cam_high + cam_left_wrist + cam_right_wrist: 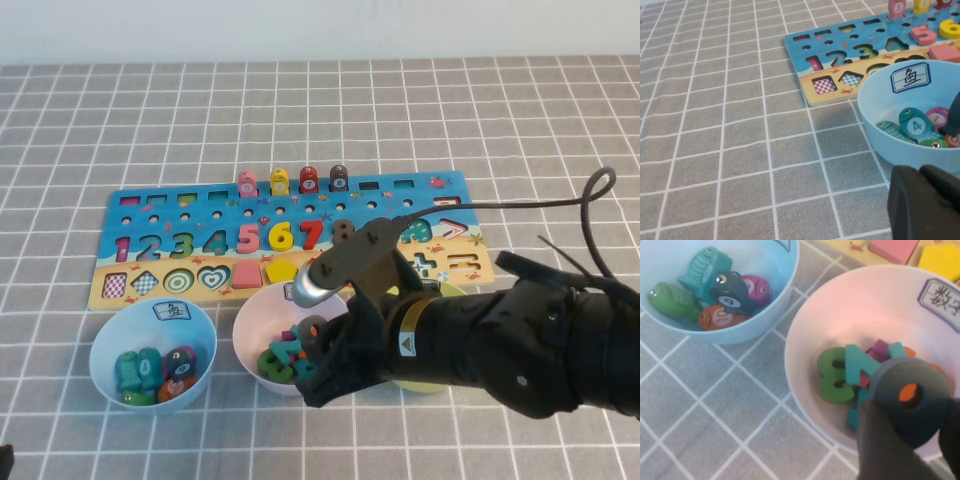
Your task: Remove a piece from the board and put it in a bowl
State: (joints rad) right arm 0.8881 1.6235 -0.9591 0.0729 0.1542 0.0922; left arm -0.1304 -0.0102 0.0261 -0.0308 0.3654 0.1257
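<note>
My right gripper [318, 352] hangs over the pale pink bowl [240, 340], shut on the dark grey "9" piece [313, 328]. In the right wrist view the piece [890, 385] sits between the gripper's [915, 440] dark fingers, above the pink bowl [865, 305], which holds a green numeral [835, 375] and teal, purple and orange pieces. The board [232, 205] lies behind the bowls with coloured numbers and shapes in it. My left gripper [920, 200] rests low at the table's near left, beside the light blue bowl [875, 100], fingers together and empty.
The light blue bowl [110, 345] holds several toy fish. A yellow-green bowl [450, 292] is mostly hidden behind my right arm. Four pegs [293, 181] stand on the board's far edge. A grey checked cloth covers the table.
</note>
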